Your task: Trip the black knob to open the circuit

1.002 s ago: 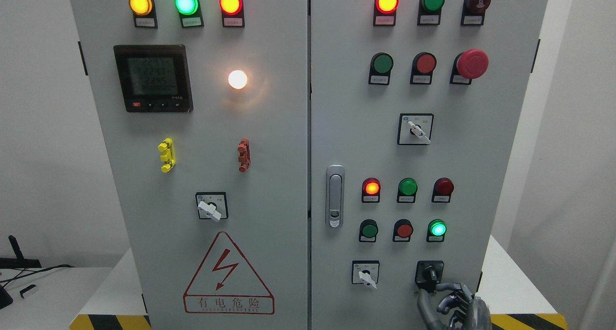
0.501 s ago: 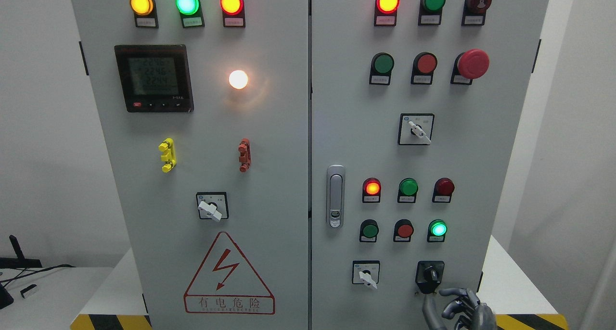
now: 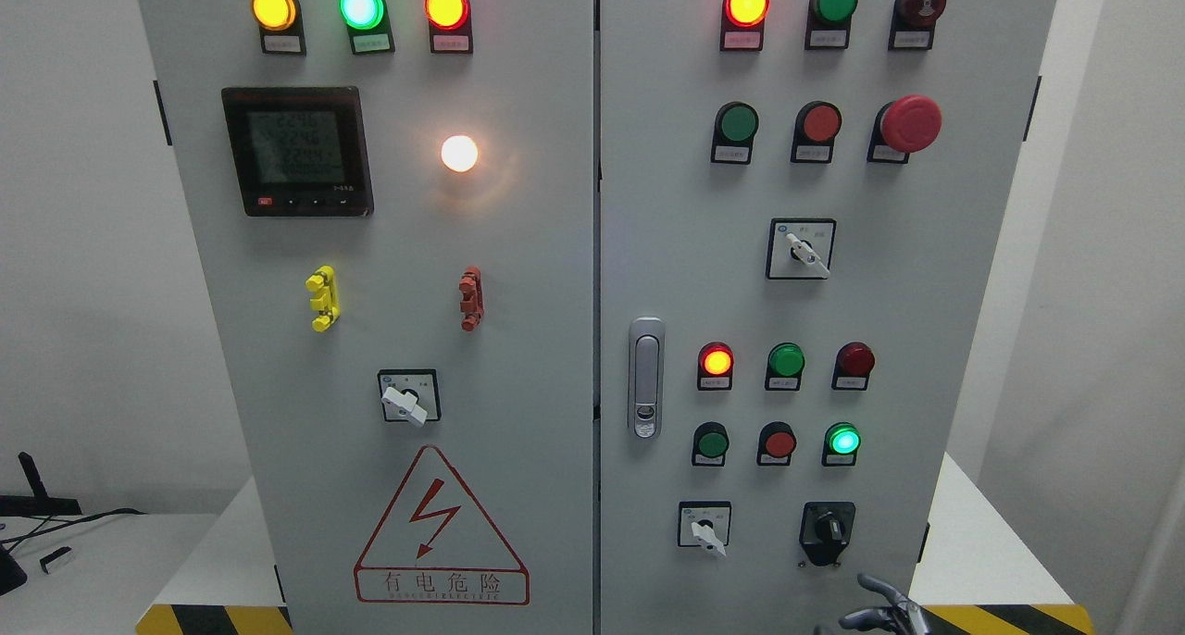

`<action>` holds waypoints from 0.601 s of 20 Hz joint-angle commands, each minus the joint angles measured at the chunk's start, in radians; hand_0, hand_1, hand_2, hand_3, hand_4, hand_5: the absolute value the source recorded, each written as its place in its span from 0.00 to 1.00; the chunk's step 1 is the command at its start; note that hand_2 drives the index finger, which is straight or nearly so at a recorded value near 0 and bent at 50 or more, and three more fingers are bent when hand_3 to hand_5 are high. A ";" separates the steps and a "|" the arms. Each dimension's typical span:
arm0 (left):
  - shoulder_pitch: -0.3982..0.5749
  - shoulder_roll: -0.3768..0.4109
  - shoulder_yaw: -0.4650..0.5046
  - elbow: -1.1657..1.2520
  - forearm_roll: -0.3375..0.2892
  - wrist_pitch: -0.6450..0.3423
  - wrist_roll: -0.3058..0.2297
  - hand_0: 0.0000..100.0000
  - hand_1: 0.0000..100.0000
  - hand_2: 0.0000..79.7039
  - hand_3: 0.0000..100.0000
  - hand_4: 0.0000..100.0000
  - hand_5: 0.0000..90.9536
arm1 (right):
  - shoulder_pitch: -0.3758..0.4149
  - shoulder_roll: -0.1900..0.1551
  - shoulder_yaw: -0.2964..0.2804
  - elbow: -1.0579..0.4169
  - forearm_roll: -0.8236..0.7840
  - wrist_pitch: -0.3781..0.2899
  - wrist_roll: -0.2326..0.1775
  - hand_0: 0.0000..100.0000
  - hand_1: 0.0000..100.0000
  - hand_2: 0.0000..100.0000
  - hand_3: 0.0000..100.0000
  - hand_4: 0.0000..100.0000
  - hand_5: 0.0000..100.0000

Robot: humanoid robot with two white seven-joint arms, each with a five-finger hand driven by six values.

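Right hand (image 3: 879, 612) has dropped away below black knob (image 3: 827, 529) at lower right of panel (image 3: 648, 200), fingers loose, grasping nothing; knob free, trip attempt seems over

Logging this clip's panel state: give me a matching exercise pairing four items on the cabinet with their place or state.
Items:
1. black knob
2. right hand
3. red mushroom button
4. digital meter

Descriptions:
A. upper left door, screen lit
B. bottom edge, fingers open, holding nothing
C. lower right door, untouched
D. upper right door, sticking out

Pairs: 1-C, 2-B, 3-D, 4-A
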 commanded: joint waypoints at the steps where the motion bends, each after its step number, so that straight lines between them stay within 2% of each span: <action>1: 0.000 0.001 0.000 -0.001 -0.031 0.001 0.000 0.12 0.39 0.00 0.00 0.00 0.00 | 0.146 -0.027 -0.013 -0.160 -0.037 -0.031 0.084 0.23 0.47 0.06 0.22 0.21 0.20; 3: 0.000 -0.001 0.000 -0.001 -0.031 0.001 0.000 0.12 0.39 0.00 0.00 0.00 0.00 | 0.194 -0.036 -0.010 -0.212 -0.127 -0.031 0.141 0.20 0.35 0.00 0.17 0.15 0.15; 5: 0.000 0.001 0.000 -0.001 -0.031 0.001 0.000 0.12 0.39 0.00 0.00 0.00 0.00 | 0.231 -0.065 -0.010 -0.241 -0.193 -0.031 0.180 0.17 0.28 0.00 0.13 0.11 0.10; 10: 0.000 -0.001 0.000 0.001 -0.031 0.001 0.000 0.12 0.39 0.00 0.00 0.00 0.00 | 0.271 -0.123 -0.010 -0.284 -0.302 -0.021 0.186 0.11 0.03 0.00 0.07 0.04 0.02; 12: 0.000 0.001 0.000 -0.001 -0.031 0.001 0.000 0.12 0.39 0.00 0.00 0.00 0.00 | 0.275 -0.140 -0.008 -0.284 -0.351 -0.018 0.191 0.10 0.00 0.00 0.07 0.03 0.00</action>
